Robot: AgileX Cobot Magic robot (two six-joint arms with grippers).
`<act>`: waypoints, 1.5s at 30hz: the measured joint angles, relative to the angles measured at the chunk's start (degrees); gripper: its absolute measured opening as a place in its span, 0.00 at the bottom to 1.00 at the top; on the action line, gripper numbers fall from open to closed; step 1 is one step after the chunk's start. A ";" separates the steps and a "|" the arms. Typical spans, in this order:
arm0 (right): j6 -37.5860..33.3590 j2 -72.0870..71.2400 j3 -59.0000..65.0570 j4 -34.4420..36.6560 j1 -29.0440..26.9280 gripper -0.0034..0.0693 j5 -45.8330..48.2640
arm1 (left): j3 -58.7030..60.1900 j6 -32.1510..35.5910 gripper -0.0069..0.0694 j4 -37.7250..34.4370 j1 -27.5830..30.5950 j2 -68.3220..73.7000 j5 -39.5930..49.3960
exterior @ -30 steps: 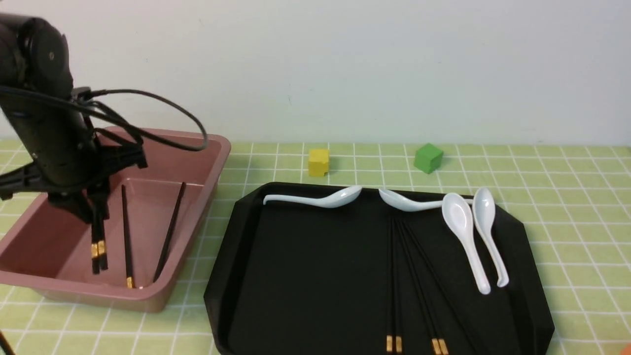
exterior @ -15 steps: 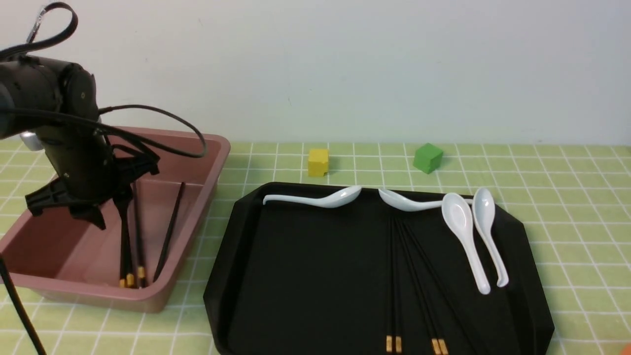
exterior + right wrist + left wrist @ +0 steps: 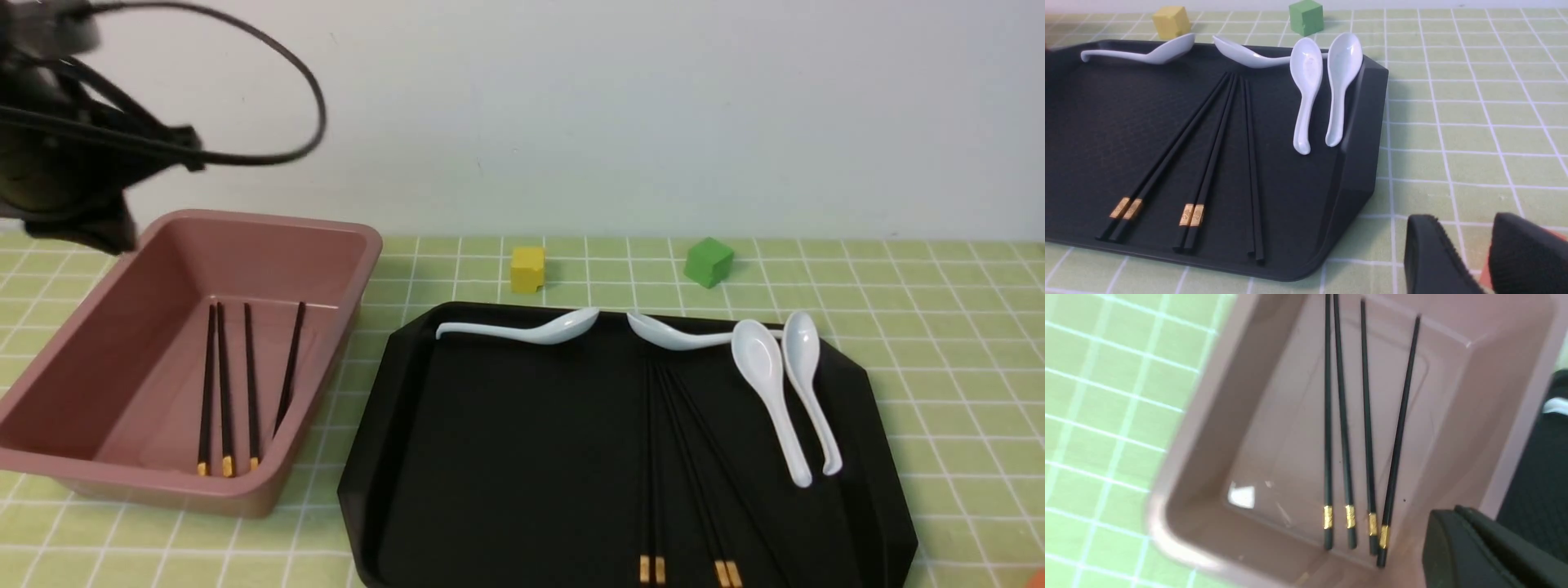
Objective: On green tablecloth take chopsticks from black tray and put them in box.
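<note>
Over on the left, the pink-brown box [image 3: 359, 245] sits on the green tablecloth [image 3: 939, 327], just beside the black tray [image 3: 506, 457]. Four chopsticks [image 3: 227, 384] lie flat on the box's floor, gold bands toward the near wall; three run roughly parallel and the rightmost slants, its near end close against its neighbour. The left arm [image 3: 57, 171] hangs blurred above the box's far left corner, clear of the rim, with a black cable [image 3: 310, 106] looping out over it. Of the left gripper [image 3: 1478, 547], only a dark mass shows in the corner of its wrist camera, above the box wall nearest the tray; I cannot tell whether its jaws are apart or together. On the tray, six chopsticks [image 3: 653, 457] lie in three pairs, fanning from one spot at the far side toward the near rim. Two pairs show gold bands; I can make out none on the rightmost pair. Their tips meet right at the bowl of one white soup spoon [image 3: 678, 335]. Another spoon [image 3: 522, 329] lies along the far rim to the left. Two more spoons [image 3: 767, 392] lie handle-near just right of the fan, apart from the sticks, the outer one against the tray's right rim. A yellow cube [image 3: 527, 269] and a green cube [image 3: 709, 261] stand on the cloth beyond the tray, well apart. The right gripper [image 3: 1468, 232] sits off the tray's near right corner, fingers parted with cloth showing between them, holding nothing.
</note>
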 joint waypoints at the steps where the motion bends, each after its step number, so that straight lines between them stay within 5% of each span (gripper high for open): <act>1: 0.00 0.00 0.00 0.00 0.00 0.38 0.00 | 1.98 0.23 0.07 0.06 0.00 -2.65 -0.09; 9: 0.00 0.00 0.00 -0.05 0.00 0.38 0.00 | 27.29 1.75 0.07 -3.38 0.00 -26.16 -11.05; 17: 0.00 0.00 0.00 -0.03 0.00 0.38 0.00 | 59.66 9.30 0.07 -21.62 0.00 -47.38 -35.47; 26: 0.00 0.00 0.00 -0.03 0.00 0.38 0.00 | 62.88 21.47 0.07 -25.57 0.00 -50.06 -46.79; 45: 0.00 0.00 0.00 -0.03 0.00 0.38 0.00 | 62.88 22.53 0.07 -26.15 0.00 -50.06 -48.40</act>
